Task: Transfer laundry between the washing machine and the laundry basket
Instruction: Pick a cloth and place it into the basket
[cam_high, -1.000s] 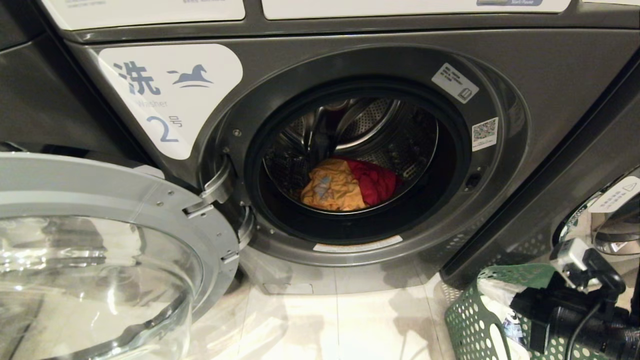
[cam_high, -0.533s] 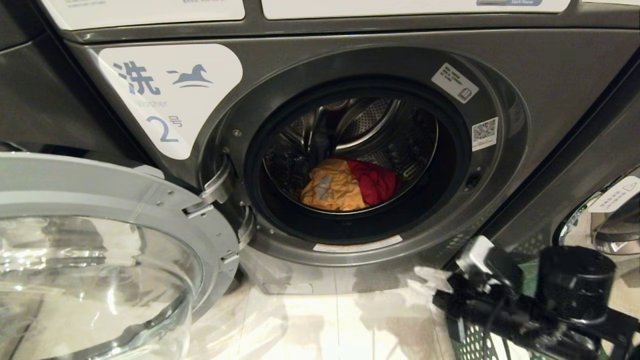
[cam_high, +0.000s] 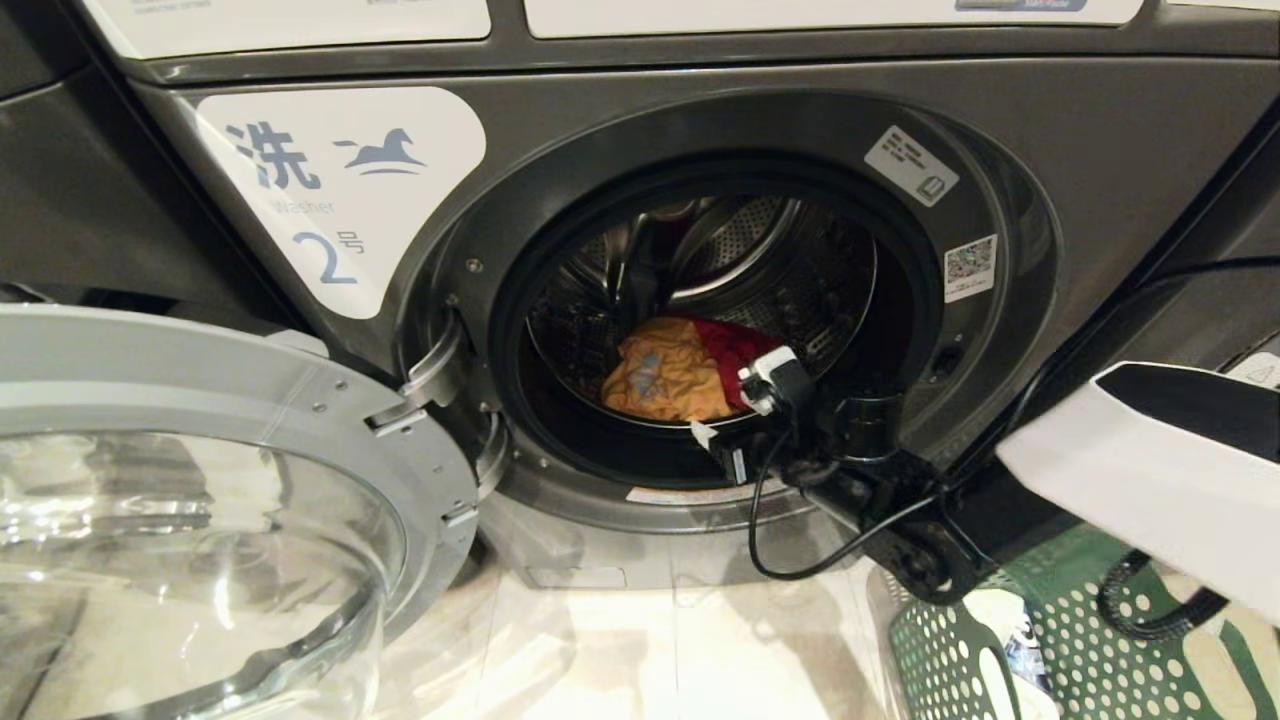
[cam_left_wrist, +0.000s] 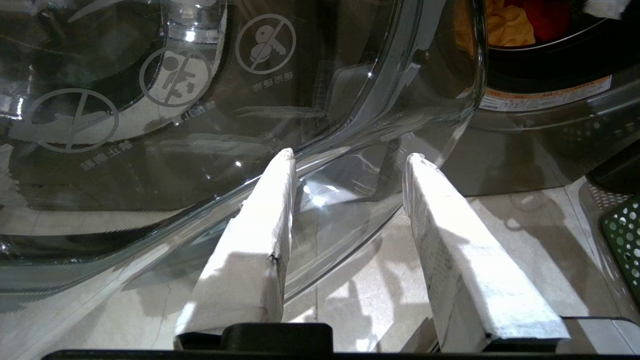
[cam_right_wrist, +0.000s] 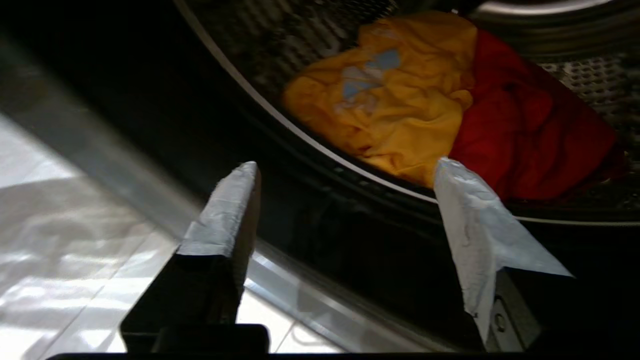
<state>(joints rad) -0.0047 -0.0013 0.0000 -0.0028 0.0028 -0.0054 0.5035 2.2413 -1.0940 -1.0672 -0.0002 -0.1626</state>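
Note:
The washing machine (cam_high: 700, 130) stands with its door swung open. In its drum lie a yellow garment (cam_high: 665, 380) (cam_right_wrist: 400, 115) and a red garment (cam_high: 735, 345) (cam_right_wrist: 525, 145) side by side. My right gripper (cam_high: 722, 440) (cam_right_wrist: 346, 165) hangs at the lower rim of the drum mouth, just short of the clothes, open with nothing between its fingers. A green perforated laundry basket (cam_high: 1060, 650) (cam_left_wrist: 622, 230) sits on the floor at the lower right with a white item (cam_high: 990, 610) in it. My left gripper (cam_left_wrist: 350, 157) is parked low beside the door glass, fingers apart and empty.
The round glass door (cam_high: 200, 480) (cam_left_wrist: 200, 100) juts out at the left, close to the left gripper. A black cable (cam_high: 790, 560) loops below the right wrist. The right arm's white cover (cam_high: 1150, 480) crosses above the basket. Pale floor tiles (cam_high: 650, 650) lie in front of the machine.
The right arm has swung up and to the left from over the basket to the drum mouth. The laundry, the door and the left arm have stayed put.

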